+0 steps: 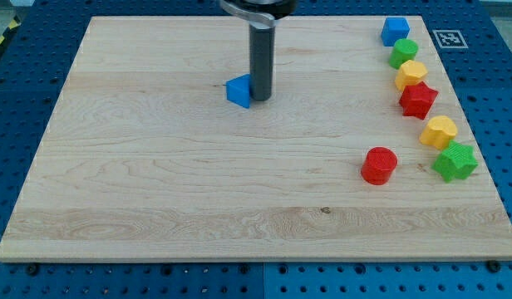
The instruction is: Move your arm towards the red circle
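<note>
wooden tabletop [156, 191], pale grain, lying on a blue perforated base [15, 75].

nearest the view's bottom: red circle [378, 165], a rounded red block, alone on bare wood, toward the view's right. taken here as the landmark.

just to the view's right of the red circle, a little apart from it: green star-shaped block [455, 161]. up and to the right of the red circle, just above the green star: rounded yellow block [439, 131]. farther up from the red circle: red star-like block [418, 100], touching or nearly touching a second yellow block [411, 75] above it. beyond that, a rounded green block [403, 53], then a blue cube-like block [395, 31] at the top of the row, farthest from the red circle on that side.

well apart from the red circle, up and to the view's left: small blue block [238, 90], wedge-like, exact shape hard to tell. my tip [260, 100] down on the wood, right against the blue block's right side, well to the upper left of the red circle, open wood between.

no jaws on this arm, only the dark rod [261, 58], so nothing gripped.

square black-and-white marker tag [446, 38] on the base, far above and right of the red circle; no readable writing or brand anywhere.
</note>
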